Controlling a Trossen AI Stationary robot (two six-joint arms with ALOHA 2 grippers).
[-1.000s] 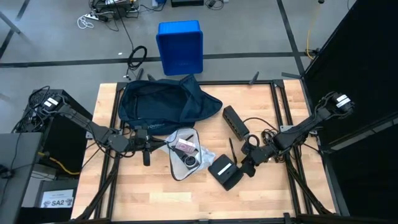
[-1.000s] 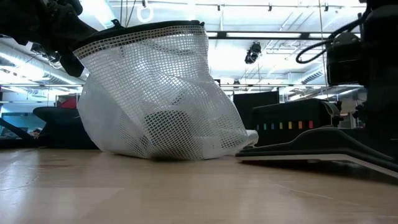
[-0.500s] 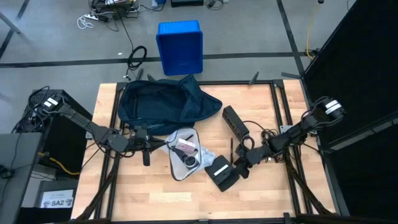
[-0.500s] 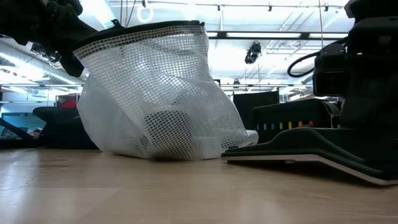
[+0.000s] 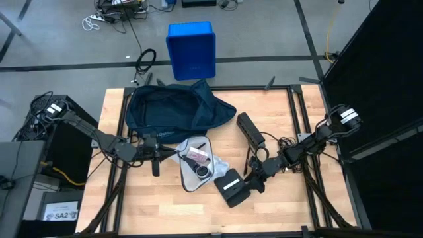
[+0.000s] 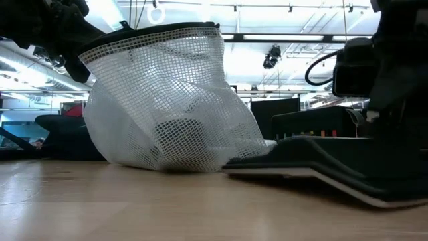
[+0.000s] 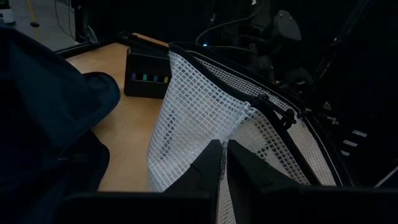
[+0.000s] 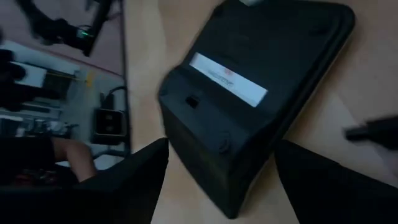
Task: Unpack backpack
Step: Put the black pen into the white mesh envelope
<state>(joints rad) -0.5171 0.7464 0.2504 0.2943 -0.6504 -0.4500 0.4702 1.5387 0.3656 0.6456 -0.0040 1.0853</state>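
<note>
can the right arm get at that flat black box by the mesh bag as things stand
Probably yes: the right gripper already sits at the flat black box, fingers spread on either side of it, with nothing between them.

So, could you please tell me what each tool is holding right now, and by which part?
The left tool is shut on the white mesh pouch, pinching its dark-trimmed rim. The right tool stands open astride the black device's edge, not clamped.
</note>
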